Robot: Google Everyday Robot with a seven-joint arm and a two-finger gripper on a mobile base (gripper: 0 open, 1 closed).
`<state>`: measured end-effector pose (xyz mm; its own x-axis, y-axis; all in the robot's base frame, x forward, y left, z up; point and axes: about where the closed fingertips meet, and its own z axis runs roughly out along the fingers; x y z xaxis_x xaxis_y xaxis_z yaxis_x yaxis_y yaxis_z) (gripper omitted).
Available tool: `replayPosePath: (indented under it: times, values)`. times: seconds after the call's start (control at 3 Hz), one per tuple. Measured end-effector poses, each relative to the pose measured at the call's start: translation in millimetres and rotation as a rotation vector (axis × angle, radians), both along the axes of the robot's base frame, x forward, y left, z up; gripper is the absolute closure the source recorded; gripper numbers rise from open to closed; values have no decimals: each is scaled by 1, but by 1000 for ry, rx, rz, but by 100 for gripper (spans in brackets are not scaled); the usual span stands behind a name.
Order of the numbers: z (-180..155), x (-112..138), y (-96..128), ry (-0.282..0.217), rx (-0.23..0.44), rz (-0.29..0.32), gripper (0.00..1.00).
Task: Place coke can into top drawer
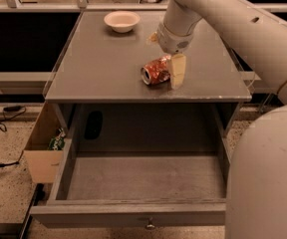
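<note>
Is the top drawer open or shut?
Open: the top drawer is pulled out, floor showing. The claw is by the coke can up top.

Dim warm light falls on the gripper [174,69] at the coke can [155,71].

One dented red-orange and white coke can [156,70], one round cream bowl [122,21] and one wide grey wooden top drawer [133,214] are counted. One gripper [173,73] is seen, right beside the can.
</note>
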<state>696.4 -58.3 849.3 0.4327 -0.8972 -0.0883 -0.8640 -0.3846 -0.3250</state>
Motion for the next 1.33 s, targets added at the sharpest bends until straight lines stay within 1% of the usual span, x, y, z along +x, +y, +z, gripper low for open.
replayPosePath:
  times: [0.67, 1.0, 1.33]
  values:
    - [0, 0, 0, 0, 0, 0, 51]
    - [0, 0, 0, 0, 0, 0, 72]
    - [0, 0, 0, 0, 0, 0, 100]
